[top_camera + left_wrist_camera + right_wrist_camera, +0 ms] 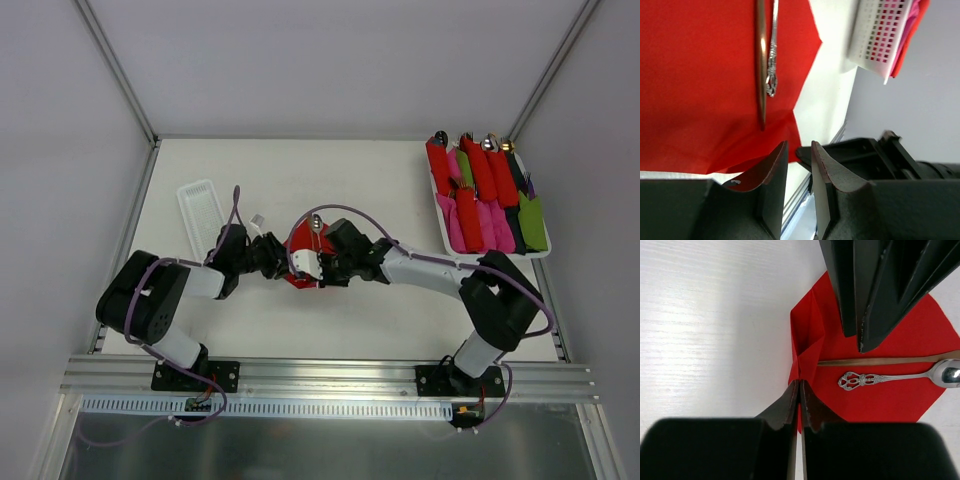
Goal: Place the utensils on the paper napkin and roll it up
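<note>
Paper napkin [890,400]: lay mid-tabletop [300,180], utensils [880,377] on it, long axis running from the pinched corner toward the far edge. Right gripper [799,390]: was clamped on the napkin's folded corner at the handle ends. Left gripper [799,150]: stood narrowly parted, empty, beside the adjoining edge.

White table [350,180]. Red paper napkin [890,400] mid-table, near corner creased and lifted. Long white perforated tray [200,215] back-left of the napkin. White bin [500,254] of rolled napkin bundles [480,190] back-right, well apart.
</note>
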You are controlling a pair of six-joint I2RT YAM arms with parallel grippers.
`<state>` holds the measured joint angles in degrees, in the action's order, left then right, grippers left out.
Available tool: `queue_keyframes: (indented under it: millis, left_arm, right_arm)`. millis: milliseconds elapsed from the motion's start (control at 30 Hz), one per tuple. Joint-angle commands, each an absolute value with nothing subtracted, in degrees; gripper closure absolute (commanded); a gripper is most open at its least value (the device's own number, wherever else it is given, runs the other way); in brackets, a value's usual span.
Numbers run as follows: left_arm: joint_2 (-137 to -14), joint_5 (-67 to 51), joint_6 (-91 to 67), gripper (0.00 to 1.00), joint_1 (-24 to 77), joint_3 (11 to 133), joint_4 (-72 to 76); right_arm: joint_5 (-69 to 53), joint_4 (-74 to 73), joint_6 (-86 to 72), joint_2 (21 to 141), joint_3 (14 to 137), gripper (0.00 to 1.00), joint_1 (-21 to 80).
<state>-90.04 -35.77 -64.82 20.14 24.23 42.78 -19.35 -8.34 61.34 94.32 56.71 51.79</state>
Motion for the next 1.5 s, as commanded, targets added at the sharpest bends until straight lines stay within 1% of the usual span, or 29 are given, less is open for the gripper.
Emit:
queue_keyframes:
  millis: [0,267,567,700,800,967,1100,1467]
  left_arm:
    - [-86.3,-37.3,-65.6,0.74,19.7,23.3,49.1]
    - [-82.2,-38.6,-63.6,0.73,19.6,21.6,51.4]
    - [-80.3,-40.4,-62.5,0.73,19.6,18.3,53.3]
    - [-80.4,-41.4,-60.0,0.80,19.8,18.1,52.2]
    - [-80.7,-41.5,-57.8,0.82,20.4,19.0,50.0]
    - [-84.3,-41.9,-55.9,0.83,21.4,22.1,48.6]
    - [-89.4,-42.2,-56.9,0.85,22.0,24.1,50.3]
    - [-97.6,-42.4,-59.0,0.87,23.0,28.0,54.2]
  right_arm:
    - [-23.4,-12.2,62.8,95.9,59.9,0.96,50.3]
    - [-27.6,-15.6,61.8,101.1,65.7,0.96,46.8]
    - [-30.5,-16.8,60.0,103.0,70.1,0.96,44.0]
    - [-31.6,-17.7,59.3,104.5,71.7,0.95,42.8]
    - [-32.3,-18.0,59.1,105.5,72.5,0.95,42.1]
    - [-33.0,-18.2,58.6,106.7,73.9,0.94,41.3]
    - [-33.1,-18.2,58.4,108.1,74.9,0.94,40.6]
    - [-34.0,-19.1,57.7,110.3,77.3,0.92,39.4]
